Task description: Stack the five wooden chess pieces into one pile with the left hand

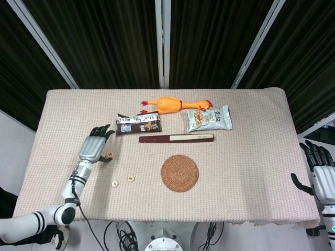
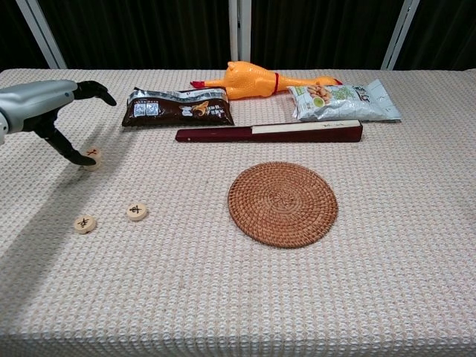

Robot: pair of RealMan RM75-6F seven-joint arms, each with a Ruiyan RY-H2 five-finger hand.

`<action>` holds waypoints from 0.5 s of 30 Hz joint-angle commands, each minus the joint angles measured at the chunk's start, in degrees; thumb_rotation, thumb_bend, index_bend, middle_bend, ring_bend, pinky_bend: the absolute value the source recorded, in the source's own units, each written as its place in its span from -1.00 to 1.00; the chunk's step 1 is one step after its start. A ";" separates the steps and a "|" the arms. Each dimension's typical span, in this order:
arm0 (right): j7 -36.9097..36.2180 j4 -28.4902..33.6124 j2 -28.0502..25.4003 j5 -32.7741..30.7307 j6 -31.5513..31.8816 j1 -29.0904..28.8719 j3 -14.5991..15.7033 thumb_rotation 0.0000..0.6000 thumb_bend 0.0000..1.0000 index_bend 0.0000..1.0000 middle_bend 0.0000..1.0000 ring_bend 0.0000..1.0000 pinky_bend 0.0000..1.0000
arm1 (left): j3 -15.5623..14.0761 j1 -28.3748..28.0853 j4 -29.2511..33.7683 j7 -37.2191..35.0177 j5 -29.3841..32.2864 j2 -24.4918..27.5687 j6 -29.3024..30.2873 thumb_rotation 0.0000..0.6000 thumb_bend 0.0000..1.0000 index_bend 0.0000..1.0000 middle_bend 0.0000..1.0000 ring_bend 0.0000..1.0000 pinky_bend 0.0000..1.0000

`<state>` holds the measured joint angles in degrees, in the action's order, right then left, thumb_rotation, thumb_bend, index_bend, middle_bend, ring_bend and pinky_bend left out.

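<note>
Dark characters mark the wooden chess pieces [image 2: 136, 212] — too small to read; print on the snack packets [image 2: 177, 106] — illegible.

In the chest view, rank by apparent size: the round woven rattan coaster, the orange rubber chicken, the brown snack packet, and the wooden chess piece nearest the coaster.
1. Round woven rattan coaster, though it sits nearer the camera.
2-3. Orange rubber chicken and brown snack packet: too alike to rank.
4. Wooden chess piece, clearly smallest.
</note>
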<state>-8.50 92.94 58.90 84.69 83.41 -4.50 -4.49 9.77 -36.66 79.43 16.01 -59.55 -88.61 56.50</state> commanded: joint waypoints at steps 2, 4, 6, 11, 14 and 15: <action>0.03 0.03 0.02 0.08 0.04 0.01 0.03 1.00 -0.44 -1.00 -1.00 -1.00 -1.00 | -0.53 0.73 3.06 -0.04 -1.53 1.24 1.45 1.00 -0.75 -0.63 -1.00 -1.00 -1.00; 0.00 0.05 0.01 0.11 0.10 0.03 0.02 1.00 -0.44 -1.00 -1.00 -1.00 -1.00 | -1.05 1.36 5.42 -0.40 -3.00 2.14 2.55 1.00 -0.75 -0.59 -1.00 -1.00 -1.00; -0.16 0.04 -0.05 0.19 0.19 0.08 0.05 1.00 -0.44 -1.00 -1.00 -1.00 -1.00 | -1.97 2.24 8.54 -0.95 -4.81 3.61 3.58 1.00 -0.75 -0.55 -1.00 -1.00 -1.00; -0.52 -0.03 -0.16 0.49 0.29 0.14 0.17 1.00 -0.44 -1.00 -1.00 -1.00 -1.00 | -5.00 4.96 16.64 -0.42 -7.40 7.54 5.94 1.00 -0.75 -0.53 -1.00 -1.00 -1.00; -0.54 -0.02 -0.18 0.80 0.32 0.14 0.31 1.00 -0.44 -1.00 -1.00 -1.00 -1.00 | -7.15 6.60 21.27 0.46 -6.58 9.58 6.10 1.00 -0.76 -0.54 -1.00 -1.00 -1.00; -0.55 -0.02 -0.17 0.88 0.35 0.14 0.35 1.00 -0.44 -1.00 -1.00 -1.00 -1.00 | -7.92 7.08 22.18 0.94 -6.70 10.01 6.33 1.00 -0.75 -0.54 -1.00 -1.00 -1.00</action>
<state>-9.04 92.92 58.73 85.56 83.75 -4.36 -4.15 4.08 -31.35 98.60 15.97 -65.99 -80.61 61.96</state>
